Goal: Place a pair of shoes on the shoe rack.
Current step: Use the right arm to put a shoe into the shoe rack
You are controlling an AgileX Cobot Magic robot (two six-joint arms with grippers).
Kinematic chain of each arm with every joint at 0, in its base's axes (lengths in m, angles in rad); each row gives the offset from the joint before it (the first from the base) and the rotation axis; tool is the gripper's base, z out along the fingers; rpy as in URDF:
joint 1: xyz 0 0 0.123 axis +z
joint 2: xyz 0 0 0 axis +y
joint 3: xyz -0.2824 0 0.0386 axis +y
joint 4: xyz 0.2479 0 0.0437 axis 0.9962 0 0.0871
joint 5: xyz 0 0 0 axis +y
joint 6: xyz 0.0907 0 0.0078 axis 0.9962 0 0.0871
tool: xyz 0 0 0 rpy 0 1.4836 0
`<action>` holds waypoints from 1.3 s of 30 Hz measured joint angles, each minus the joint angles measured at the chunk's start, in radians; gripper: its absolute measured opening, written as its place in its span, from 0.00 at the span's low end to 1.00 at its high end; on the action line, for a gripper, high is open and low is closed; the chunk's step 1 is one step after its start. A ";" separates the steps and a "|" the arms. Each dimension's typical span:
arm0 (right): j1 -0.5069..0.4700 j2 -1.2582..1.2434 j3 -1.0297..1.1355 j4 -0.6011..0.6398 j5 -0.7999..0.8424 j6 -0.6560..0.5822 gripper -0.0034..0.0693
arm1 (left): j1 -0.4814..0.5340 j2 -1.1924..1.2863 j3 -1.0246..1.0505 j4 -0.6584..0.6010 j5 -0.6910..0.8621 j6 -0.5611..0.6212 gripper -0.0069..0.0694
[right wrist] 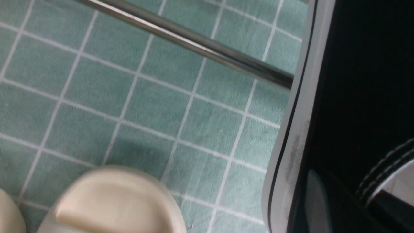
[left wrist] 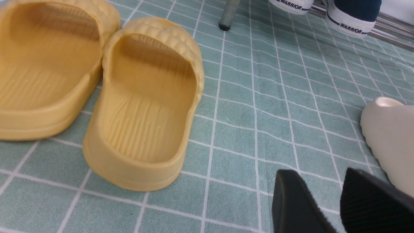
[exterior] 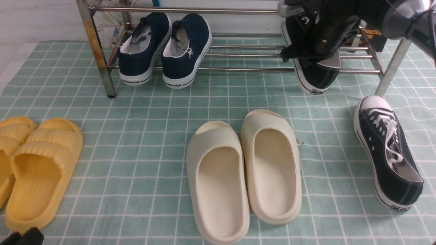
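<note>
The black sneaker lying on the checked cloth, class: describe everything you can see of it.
The black sneaker looks like canvas, with a white toe cap, white laces through pale eyelets, a grey lining and a white sole with a dark line and a heel label. It sits upright on the green checked cloth, toe towards the rack, right of the cream slippers. No fingers touch it.

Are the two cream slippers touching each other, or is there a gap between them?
Touching: the front view shows the left cream slipper and right cream slipper meeting along their inner sides.
</note>
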 joint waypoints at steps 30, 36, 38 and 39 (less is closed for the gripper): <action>0.015 -0.165 -0.020 -0.059 0.227 -0.068 0.38 | 0.000 0.000 0.000 0.000 0.000 0.000 0.40; -0.007 -0.231 0.101 -0.056 0.230 -0.083 0.07 | 0.000 0.000 0.000 -0.001 0.000 0.000 0.40; -0.021 -0.240 0.161 -0.054 0.230 -0.085 0.04 | 0.000 0.000 0.000 -0.001 0.000 0.000 0.40; -0.033 -0.242 0.201 -0.052 0.230 -0.086 0.04 | 0.000 0.000 0.000 -0.001 0.000 0.000 0.40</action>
